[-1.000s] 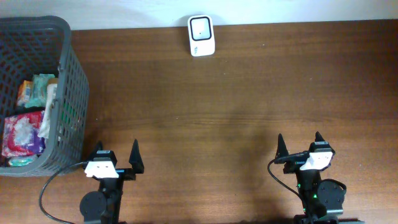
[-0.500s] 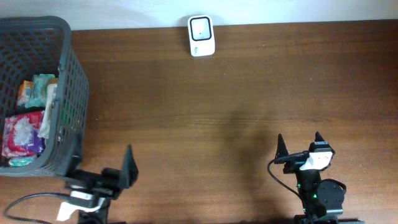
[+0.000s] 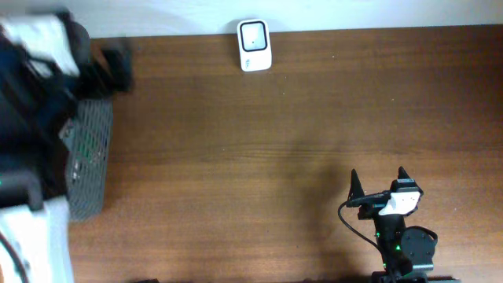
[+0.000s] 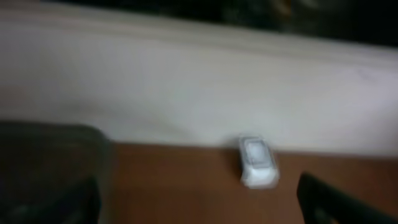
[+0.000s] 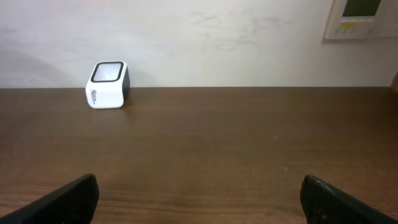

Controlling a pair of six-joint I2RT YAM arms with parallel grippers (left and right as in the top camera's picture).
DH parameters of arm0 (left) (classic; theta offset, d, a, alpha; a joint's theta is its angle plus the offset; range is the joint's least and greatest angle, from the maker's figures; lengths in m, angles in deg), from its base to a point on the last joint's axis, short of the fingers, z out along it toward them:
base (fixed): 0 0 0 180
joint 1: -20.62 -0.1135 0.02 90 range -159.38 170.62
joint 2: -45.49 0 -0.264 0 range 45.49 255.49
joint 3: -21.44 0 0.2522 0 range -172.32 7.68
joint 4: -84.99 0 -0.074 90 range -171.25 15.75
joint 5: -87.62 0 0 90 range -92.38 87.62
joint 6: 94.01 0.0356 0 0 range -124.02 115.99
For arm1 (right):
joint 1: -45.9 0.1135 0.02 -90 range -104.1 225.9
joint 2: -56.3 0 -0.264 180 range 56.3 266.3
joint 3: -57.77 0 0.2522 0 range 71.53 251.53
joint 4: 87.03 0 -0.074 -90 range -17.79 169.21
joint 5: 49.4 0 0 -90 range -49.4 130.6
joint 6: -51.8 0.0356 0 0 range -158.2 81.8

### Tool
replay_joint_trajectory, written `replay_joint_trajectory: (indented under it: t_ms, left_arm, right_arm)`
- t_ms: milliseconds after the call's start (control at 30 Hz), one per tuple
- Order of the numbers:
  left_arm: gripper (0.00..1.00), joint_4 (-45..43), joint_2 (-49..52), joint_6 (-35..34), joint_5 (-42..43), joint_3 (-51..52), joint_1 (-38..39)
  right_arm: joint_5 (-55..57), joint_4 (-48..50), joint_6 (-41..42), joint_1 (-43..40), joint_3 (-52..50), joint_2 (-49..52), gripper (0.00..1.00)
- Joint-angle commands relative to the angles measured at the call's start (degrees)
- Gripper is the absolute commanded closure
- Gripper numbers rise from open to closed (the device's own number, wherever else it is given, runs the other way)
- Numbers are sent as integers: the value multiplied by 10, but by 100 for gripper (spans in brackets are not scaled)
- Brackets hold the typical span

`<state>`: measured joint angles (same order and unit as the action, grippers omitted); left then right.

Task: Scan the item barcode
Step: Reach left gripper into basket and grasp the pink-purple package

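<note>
Open brown tabletop (image 3: 259, 149) across middle and right, passable from near edge to the barcode scanner (image 3: 255, 45) at the far edge, against the wall (image 5: 217, 37). Left side obstructed by grey mesh basket (image 3: 88, 157), with the blurred left arm (image 3: 35, 86) overhanging it.

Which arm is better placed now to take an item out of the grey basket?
Left. In the overhead view the left arm is above the basket at the left, jaws open and empty. The right gripper rests open at the near right, far from the basket.
</note>
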<state>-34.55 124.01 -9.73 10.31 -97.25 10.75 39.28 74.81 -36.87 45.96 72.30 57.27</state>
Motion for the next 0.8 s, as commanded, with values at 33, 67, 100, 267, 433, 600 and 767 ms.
replay_joint_trajectory:
  t_ms: [33, 67, 100, 267, 433, 600, 767]
  left_arm:
    - [1, 135, 175, -16, -37, -191, -130]
    - [1, 167, 195, -15, -5, -190, -154]
    - [1, 199, 211, -15, -12, -189, -170]
    - [1, 296, 303, -156, -219, -189, -235]
    - [1, 332, 380, -260, -280, -189, -256]
    - [0, 335, 447, -282, -297, -188, -254]
    - [27, 304, 503, -282, -307, -188, -254]
  right_arm:
    - [5, -1, 0, 5, -5, -4, 1]
    - [5, -1, 0, 5, -5, -4, 1]
    - [5, -1, 0, 5, -5, -4, 1]
    - [5, -1, 0, 5, -5, -4, 1]
    - [5, -1, 0, 5, -5, -4, 1]
    - [5, -1, 0, 5, -5, -4, 2]
    - [5, -1, 0, 5, -5, -4, 1]
